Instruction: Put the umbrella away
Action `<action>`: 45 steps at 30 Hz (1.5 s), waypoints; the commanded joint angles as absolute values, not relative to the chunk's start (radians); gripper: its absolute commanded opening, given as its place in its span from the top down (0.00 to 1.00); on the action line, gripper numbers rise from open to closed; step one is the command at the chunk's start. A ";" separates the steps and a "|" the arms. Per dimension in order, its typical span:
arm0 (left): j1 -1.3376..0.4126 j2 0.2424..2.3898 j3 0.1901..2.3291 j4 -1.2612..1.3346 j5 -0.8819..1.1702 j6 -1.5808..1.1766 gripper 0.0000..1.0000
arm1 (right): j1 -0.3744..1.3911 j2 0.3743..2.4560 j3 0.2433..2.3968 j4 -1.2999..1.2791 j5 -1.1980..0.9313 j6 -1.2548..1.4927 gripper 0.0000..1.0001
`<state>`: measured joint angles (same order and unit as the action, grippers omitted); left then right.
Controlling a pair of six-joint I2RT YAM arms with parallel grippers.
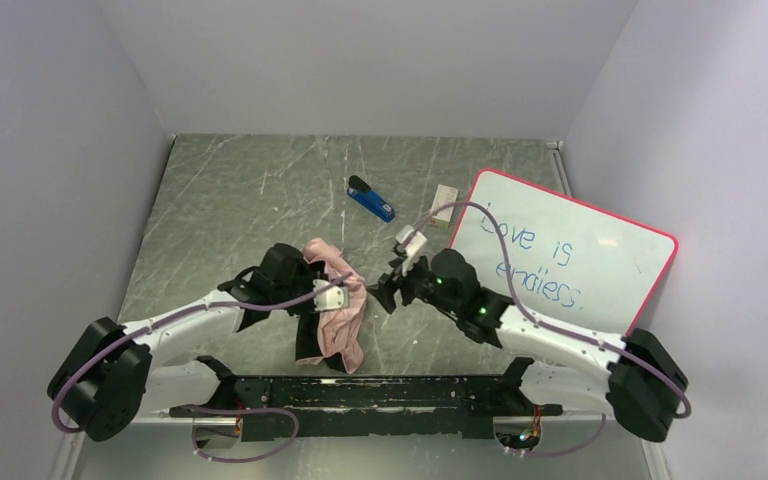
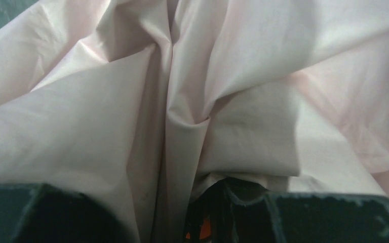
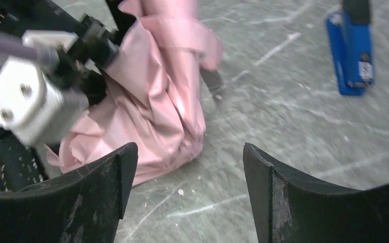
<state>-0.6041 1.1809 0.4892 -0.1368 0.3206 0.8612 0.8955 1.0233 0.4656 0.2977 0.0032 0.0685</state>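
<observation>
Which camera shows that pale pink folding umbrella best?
The top external view: nearly the whole pale pink folding umbrella shows, crumpled. The right wrist view crops one end; the left wrist view shows only fabric folds.

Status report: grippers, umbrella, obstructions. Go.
Left gripper clamped on umbrella fabric. Right gripper open, empty, beside it. Umbrella bunched on table, not yet stowed. Stapler farther back, not touching it.

Plain white walls (image 1: 360, 60) stand around a scratched grey tabletop (image 1: 230, 200). A whiteboard (image 1: 570, 255) with a red edge leans against the wall at three o'clock.
</observation>
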 commanded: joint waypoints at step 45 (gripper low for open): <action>-0.865 1.165 0.368 0.172 0.002 0.915 0.65 | 0.815 1.831 0.893 0.055 -0.571 -0.406 0.51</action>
